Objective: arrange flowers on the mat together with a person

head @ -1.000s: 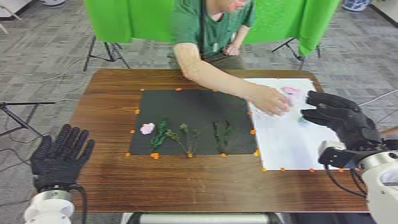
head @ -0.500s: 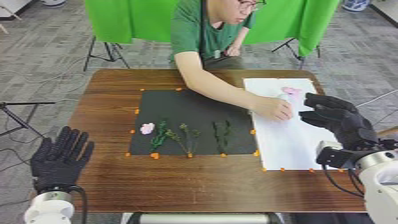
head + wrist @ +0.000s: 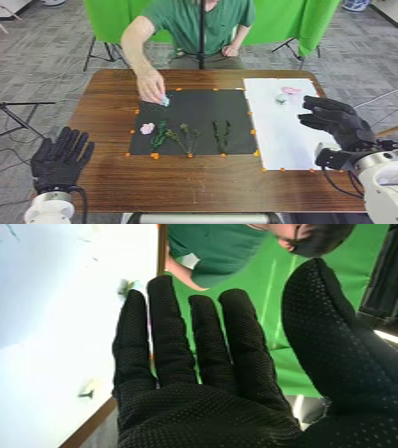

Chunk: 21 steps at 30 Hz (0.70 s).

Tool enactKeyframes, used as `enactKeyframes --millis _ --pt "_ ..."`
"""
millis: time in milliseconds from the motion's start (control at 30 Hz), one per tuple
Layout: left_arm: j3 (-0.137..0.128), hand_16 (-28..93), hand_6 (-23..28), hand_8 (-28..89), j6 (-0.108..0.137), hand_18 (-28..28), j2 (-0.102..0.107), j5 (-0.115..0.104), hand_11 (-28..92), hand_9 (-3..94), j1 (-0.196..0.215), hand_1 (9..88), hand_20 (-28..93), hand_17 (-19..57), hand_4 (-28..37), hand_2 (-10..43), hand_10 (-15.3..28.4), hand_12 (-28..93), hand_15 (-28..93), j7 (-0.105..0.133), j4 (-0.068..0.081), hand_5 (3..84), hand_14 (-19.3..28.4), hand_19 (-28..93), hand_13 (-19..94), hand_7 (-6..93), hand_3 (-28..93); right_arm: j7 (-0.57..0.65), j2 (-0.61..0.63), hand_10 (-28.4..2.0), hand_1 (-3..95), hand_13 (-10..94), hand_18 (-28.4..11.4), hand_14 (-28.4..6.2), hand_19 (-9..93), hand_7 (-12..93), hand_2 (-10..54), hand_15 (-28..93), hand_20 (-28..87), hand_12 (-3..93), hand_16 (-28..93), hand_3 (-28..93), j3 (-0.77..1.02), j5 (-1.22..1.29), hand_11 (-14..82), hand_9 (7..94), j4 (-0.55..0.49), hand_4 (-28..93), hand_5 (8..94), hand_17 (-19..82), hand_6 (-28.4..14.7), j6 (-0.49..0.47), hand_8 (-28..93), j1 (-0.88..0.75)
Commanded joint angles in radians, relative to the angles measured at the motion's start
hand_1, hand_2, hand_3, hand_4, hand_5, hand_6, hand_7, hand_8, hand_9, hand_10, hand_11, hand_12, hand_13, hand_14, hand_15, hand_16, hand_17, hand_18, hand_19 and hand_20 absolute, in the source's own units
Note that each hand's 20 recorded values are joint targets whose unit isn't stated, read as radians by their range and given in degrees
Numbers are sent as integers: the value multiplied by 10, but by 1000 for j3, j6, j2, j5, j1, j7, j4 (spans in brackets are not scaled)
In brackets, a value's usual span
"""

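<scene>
Flower work spread over my brown wooden surface (image 3: 213, 192).
From the left, my left hand (image 3: 59, 156) has its straight fingers apart, in black fabric. The dark, orange-edged mat (image 3: 200, 107) holds a ruffled pink flower (image 3: 147, 128), a leafy green sprig (image 3: 160, 137), a thin branching sprig (image 3: 185, 137) and slender dark stems (image 3: 222, 137); at its far left corner a person's hand (image 3: 150, 85) pinches a pale blue flower (image 3: 164, 101). The smooth white sheet (image 3: 298, 137) carries a pale flower (image 3: 282, 98) and a pink blossom (image 3: 291, 90) near its far end; over its right edge, my right hand (image 3: 335, 119) has straight fingers, thumb apart.
</scene>
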Motion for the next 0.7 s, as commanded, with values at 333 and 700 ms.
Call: enactKeyframes --millis 333,700 --pt "0 -103 85 -113 7 162 -6 -3 242 466 9 294 110 -64 -283 164 142 68 397 -6 7 527 165 445 347 170 760 29 -5 -116 399 432 -184 -137 497 192 -60 180 167 140 212 789 -13 -52 105 417 -4 -283 446 133 -26 11 -137 -3" --pt "0 -103 85 -113 -1 163 -10 -1 242 466 12 294 110 -65 -283 164 142 68 398 -2 6 526 164 445 346 171 759 1 3 -115 400 428 -185 -138 504 194 -59 182 164 140 209 791 4 -87 107 415 -5 -283 448 131 -28 37 -137 -11"
